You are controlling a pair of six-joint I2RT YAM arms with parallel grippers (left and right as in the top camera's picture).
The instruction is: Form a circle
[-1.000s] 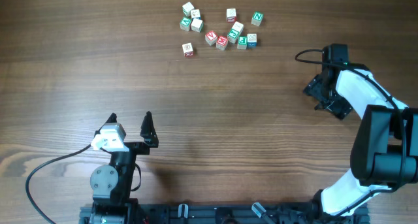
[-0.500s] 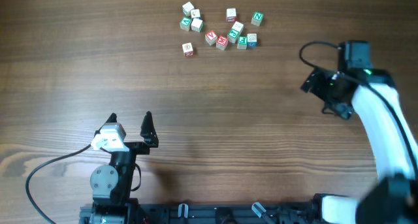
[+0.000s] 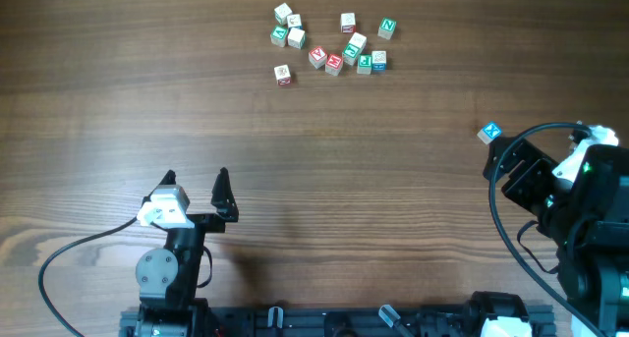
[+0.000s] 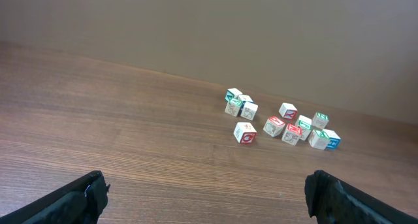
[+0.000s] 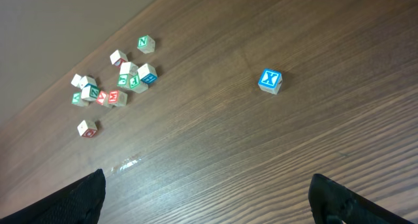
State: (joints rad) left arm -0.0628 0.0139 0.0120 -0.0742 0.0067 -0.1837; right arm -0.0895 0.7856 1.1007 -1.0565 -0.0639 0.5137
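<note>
left gripper (image 3: 196, 176): nearest the base, held well above bare table (image 3: 295, 131); jaws spread wide, nothing between them
right gripper (image 5: 206, 185): off to the right side, jaws also wide apart and empty; its camera looks across at the cubes
blue x cube (image 5: 270, 80): sits alone, flat on the wood, near the right gripper and well apart from the others
scatter of cubes (image 3: 329, 42): at the far edge, a loose huddle, several touching or just beside one another; no ring laid out yet
handling, my guess: small wooden blocks, light and stiff, nothing to crush; smooth faces may skid on the table if nudged
where to hold: two opposite flat faces, jaws squared to the sides; the lone cube has room all round; the huddled ones leave little gap for a finger
writing: a blue "x" on the lone cube; a green "n" on the green n cube (image 5: 144, 43) at the far right of the scatter; red, green and blue marks elsewhere, too small to read
</note>
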